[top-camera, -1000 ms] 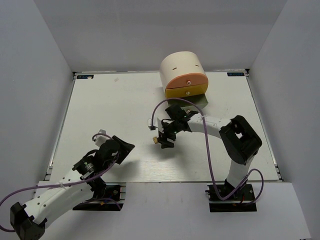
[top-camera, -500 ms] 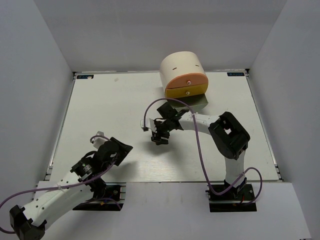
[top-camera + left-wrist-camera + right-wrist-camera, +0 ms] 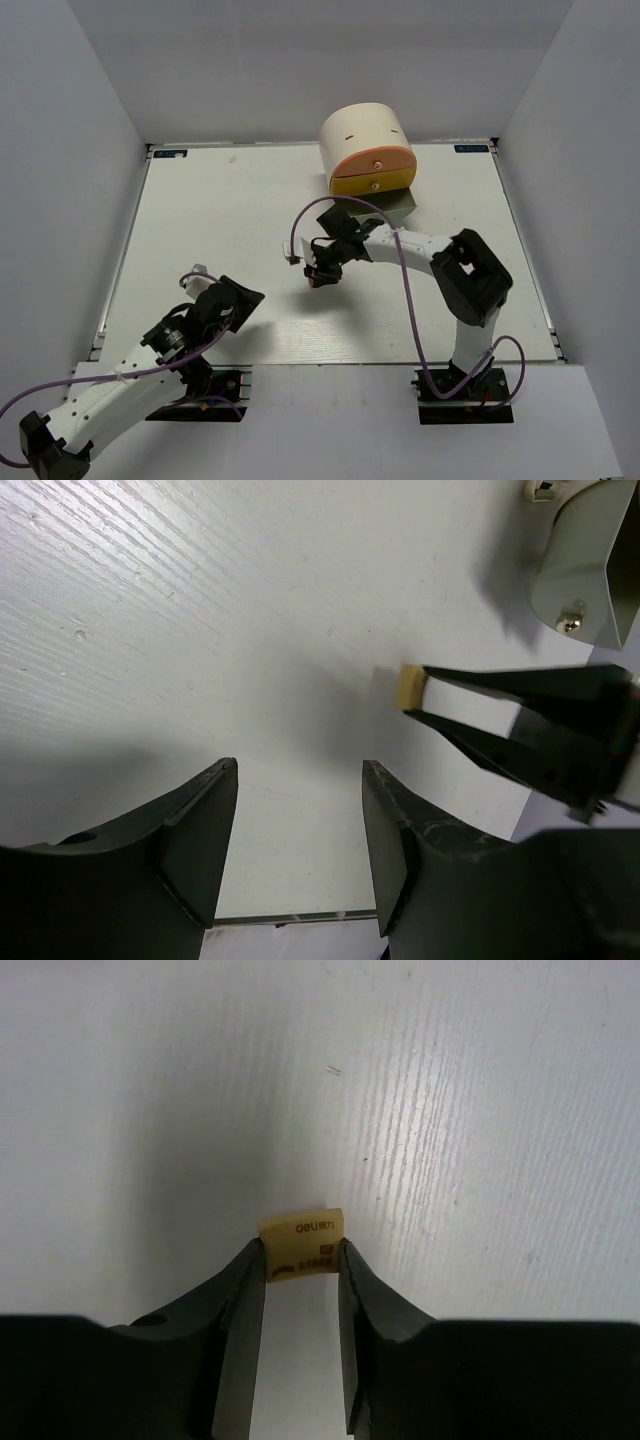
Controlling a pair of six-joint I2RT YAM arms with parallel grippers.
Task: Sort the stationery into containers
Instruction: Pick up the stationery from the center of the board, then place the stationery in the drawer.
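My right gripper (image 3: 302, 1260) is shut on a small tan eraser (image 3: 302, 1243) with printed lettering and holds it at its fingertips, close above the white table. In the top view this gripper (image 3: 316, 277) is at the table's middle, in front of the cream half-cylinder unit (image 3: 358, 128) with its orange drawer (image 3: 373, 162) and yellow drawer (image 3: 372, 184), both shut. The left wrist view shows the eraser (image 3: 410, 687) between the right gripper's black fingers (image 3: 500, 680). My left gripper (image 3: 300, 770) is open and empty, near the front left (image 3: 243, 298). No other stationery is in view.
The unit's grey bottom drawer stands open, under the yellow drawer. The white table (image 3: 200, 230) is walled on three sides. The right arm's purple cable (image 3: 340, 205) loops above its wrist.
My right gripper has shifted a little to the left and closed on the eraser, and its elbow has moved. The left arm has hardly moved.
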